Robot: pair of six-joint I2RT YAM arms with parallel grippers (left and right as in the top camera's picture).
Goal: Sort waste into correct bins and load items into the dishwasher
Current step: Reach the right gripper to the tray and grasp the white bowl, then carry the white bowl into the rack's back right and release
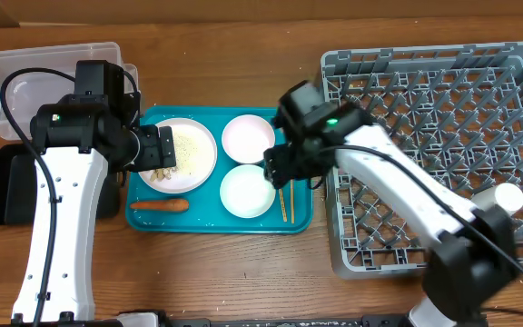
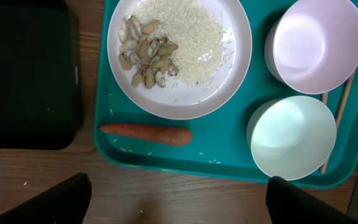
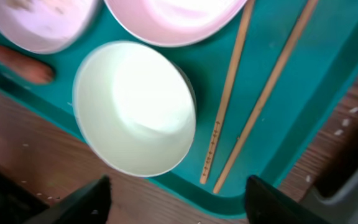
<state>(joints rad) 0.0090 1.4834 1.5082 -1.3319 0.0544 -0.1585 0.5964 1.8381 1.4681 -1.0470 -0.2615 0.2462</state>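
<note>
Far left, the clear tub [image 1: 25, 77] and black tray [image 1: 5, 186] sit away from the action. The left gripper [image 2: 179, 208] hangs with fingers spread wide and empty over the teal tray's [image 2: 222, 149] near-left edge. The plate [image 2: 179, 102] of rice [image 2: 191, 37] and the carrot stick [image 2: 145, 133] lie just ahead of it. Pale pieces sit beside the rice, shells perhaps. Its arm rises from the near edge and bends right. The right gripper [image 3: 179, 202], also spread and empty, hovers by the lower bowl [image 3: 135, 106] and chopsticks [image 3: 229, 93], arm slanting across the dish rack's [image 1: 443, 82] corner.
</note>
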